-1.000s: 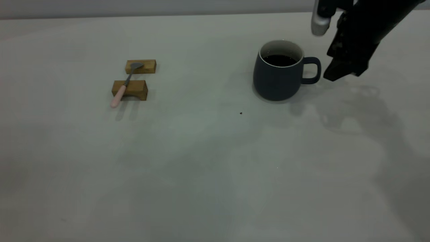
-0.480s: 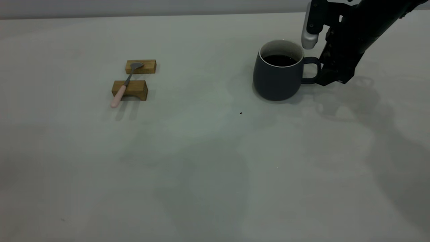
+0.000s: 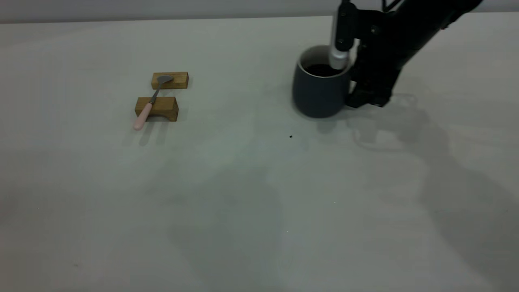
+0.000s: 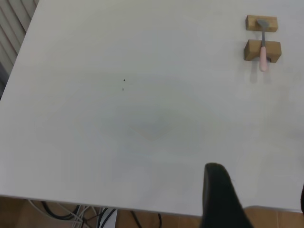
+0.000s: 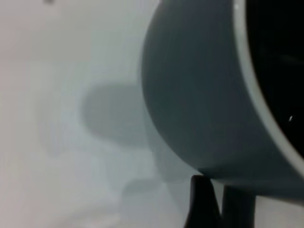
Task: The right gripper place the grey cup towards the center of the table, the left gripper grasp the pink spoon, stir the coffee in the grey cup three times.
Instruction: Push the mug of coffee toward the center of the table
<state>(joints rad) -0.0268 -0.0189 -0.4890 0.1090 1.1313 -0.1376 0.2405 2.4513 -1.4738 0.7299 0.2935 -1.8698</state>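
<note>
The grey cup (image 3: 318, 95) stands on the table (image 3: 243, 182) at the back right, with dark coffee (image 3: 320, 69) inside. My right gripper (image 3: 365, 95) is at the cup's right side, open at its handle, which the fingers hide in the exterior view. In the right wrist view the cup (image 5: 199, 95) fills the upper right of the frame and a black finger (image 5: 202, 204) presses against the dark handle (image 5: 240, 209). The pink spoon (image 3: 146, 109) lies across two wooden blocks at the left, also visible as the spoon (image 4: 262, 52) in the left wrist view. My left gripper (image 4: 259, 204) hangs open near the table's edge, far from the spoon.
Two tan wooden blocks (image 3: 178, 80) (image 3: 164, 107) carry the spoon. A tiny dark speck (image 3: 290, 136) marks the table in front of the cup. Cables (image 4: 71, 213) hang below the table's edge in the left wrist view.
The right gripper came down and left onto the cup's handle and closed there. The cup has since shifted a little to the left with it. The spoon and blocks have not moved.
</note>
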